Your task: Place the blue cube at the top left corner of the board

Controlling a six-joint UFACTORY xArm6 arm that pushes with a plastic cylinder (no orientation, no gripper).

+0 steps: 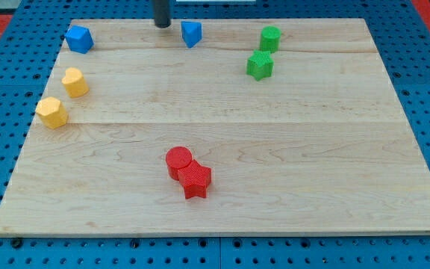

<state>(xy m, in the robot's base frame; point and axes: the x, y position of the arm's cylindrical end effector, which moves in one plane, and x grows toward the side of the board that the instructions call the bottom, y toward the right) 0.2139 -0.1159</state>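
On our pale wooden board (222,119), the blue cube (79,39) sits at the top left corner. Right of it, well apart, our dark rod stands upright, my tip (162,25) just left of the blue angular block (191,33). We carry no claw; no writing is legible.

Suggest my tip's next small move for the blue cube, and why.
Probably nothing more than backing away toward the view's top. The blue cube already sits at the top left corner of the wooden board. My tip stands near the top edge, just left of the other blue block, which a push toward the view's right would disturb.
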